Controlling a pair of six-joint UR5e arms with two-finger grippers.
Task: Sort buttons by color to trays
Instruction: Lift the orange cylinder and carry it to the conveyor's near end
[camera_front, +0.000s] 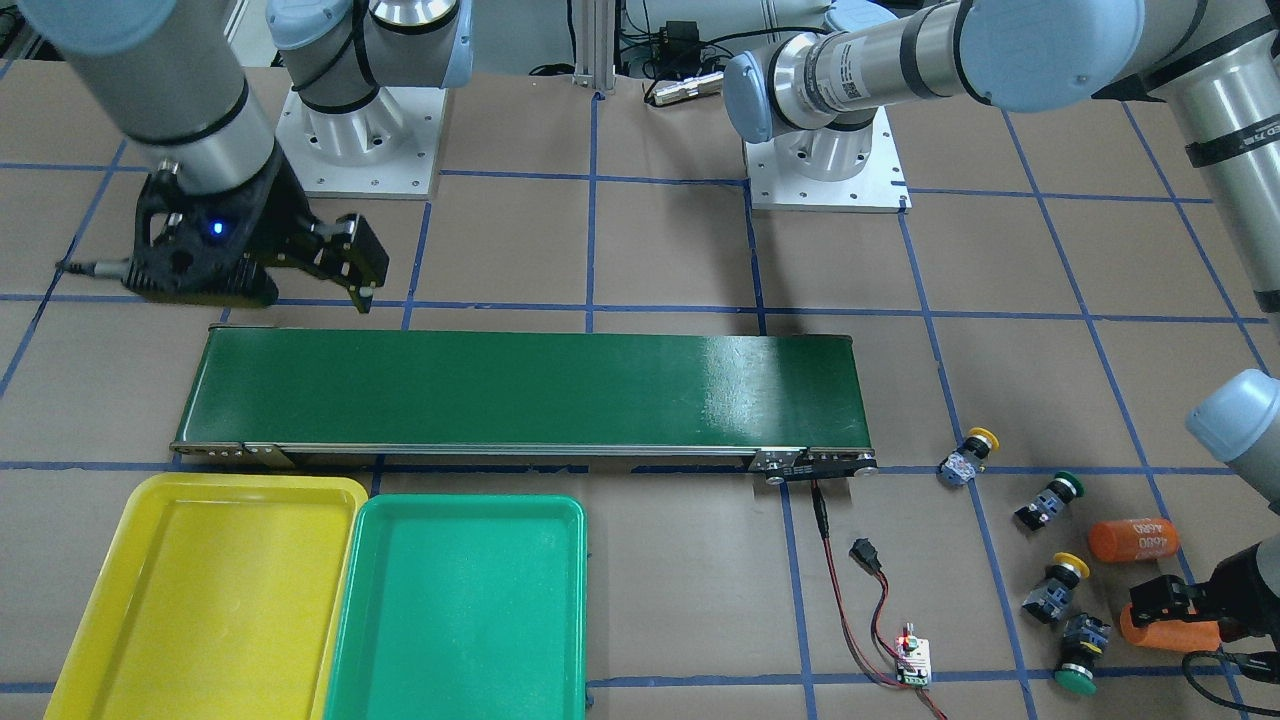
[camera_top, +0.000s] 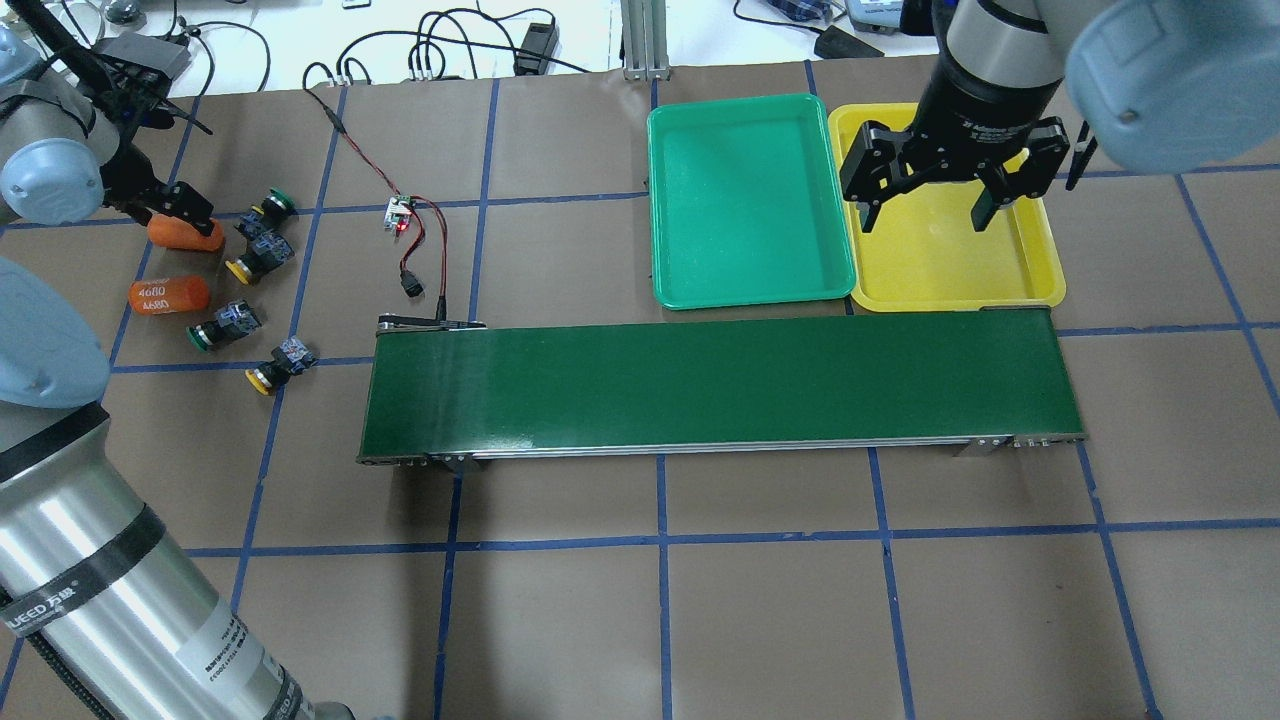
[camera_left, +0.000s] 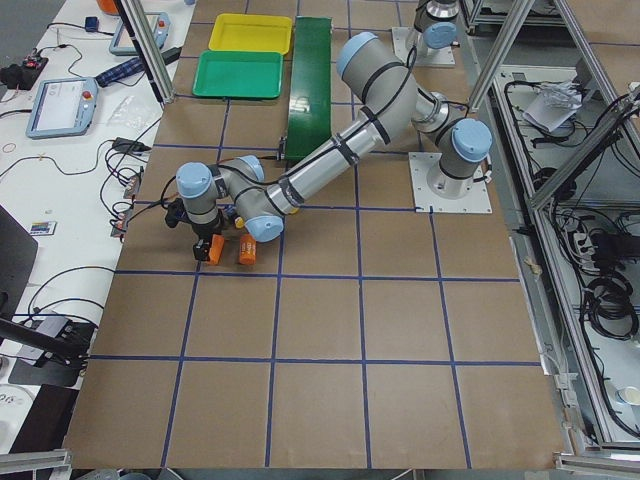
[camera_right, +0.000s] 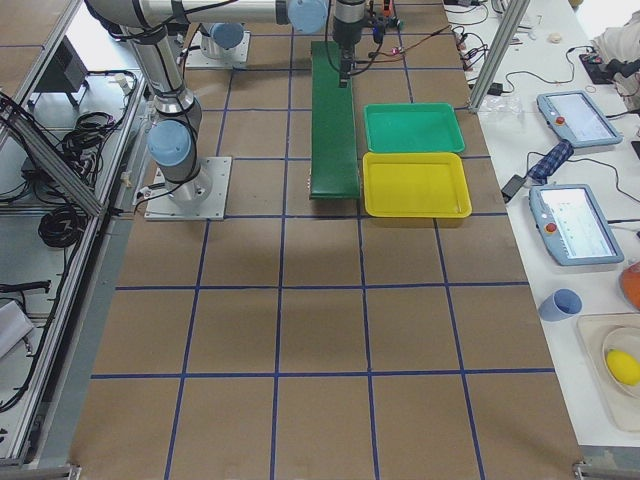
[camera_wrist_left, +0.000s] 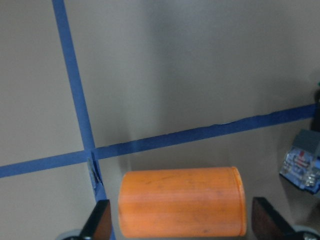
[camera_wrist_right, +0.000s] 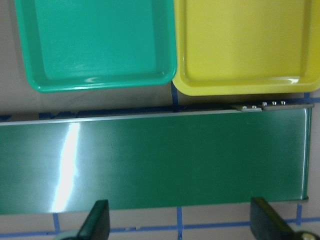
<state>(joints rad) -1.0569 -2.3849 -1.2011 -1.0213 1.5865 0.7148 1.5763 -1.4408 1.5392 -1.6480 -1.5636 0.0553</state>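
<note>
The left gripper (camera_wrist_left: 181, 212) has its fingers spread either side of an orange cylinder (camera_wrist_left: 200, 190), not pinching it. I reckon it should shift sideways to the buttons (camera_front: 1055, 585), all four loose on the table (camera_front: 650, 250) just beside. Further off, beside the belt (camera_front: 520, 390), the yellow tray (camera_front: 200, 590) and green tray (camera_front: 460, 600) hold nothing; the right gripper (camera_top: 925, 222) hangs open there. The wrist view crops the nearest button's cap, so its colour is hidden.

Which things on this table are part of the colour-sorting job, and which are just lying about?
Part of the job:
two yellow buttons
two green buttons
yellow tray
green tray

Lying about, not named in the job:
two orange cylinders
conveyor belt
small circuit board with wires
</note>
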